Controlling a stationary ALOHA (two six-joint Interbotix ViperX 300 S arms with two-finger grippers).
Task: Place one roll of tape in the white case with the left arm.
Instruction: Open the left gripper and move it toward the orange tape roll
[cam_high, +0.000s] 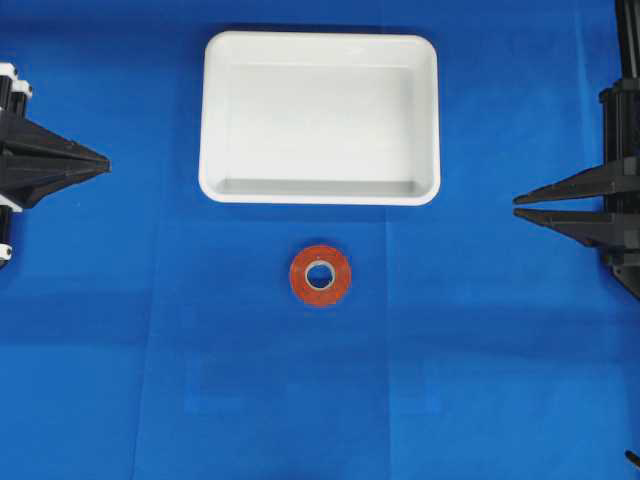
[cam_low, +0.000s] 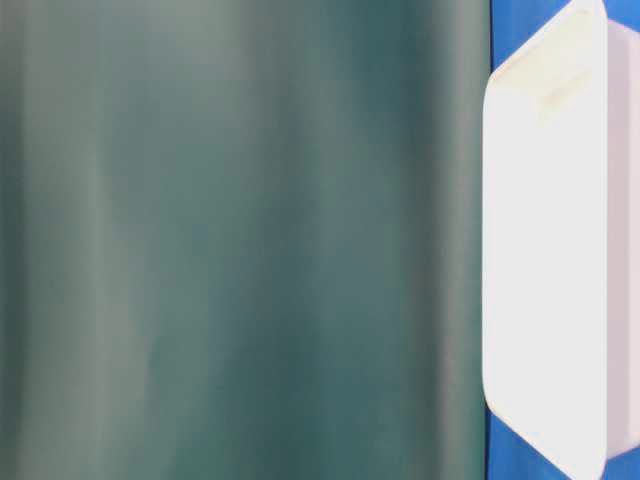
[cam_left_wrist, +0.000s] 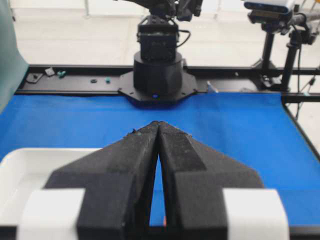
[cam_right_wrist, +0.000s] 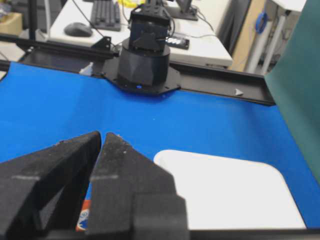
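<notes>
Even, bright light falls from above on the blue bench (cam_high: 480, 380), with only a faint shadow along the far edge of the white case (cam_high: 320, 40). The table-level view is soft and blurred, mostly filled by a green curtain (cam_low: 240, 240). Both wrist views show near parts out of focus.

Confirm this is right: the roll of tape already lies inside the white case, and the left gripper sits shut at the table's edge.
Not right. The roll of tape lies on the blue cloth outside the white case, apart from its near rim, as the overhead view shows. The left gripper does sit shut at the table's edge.
</notes>
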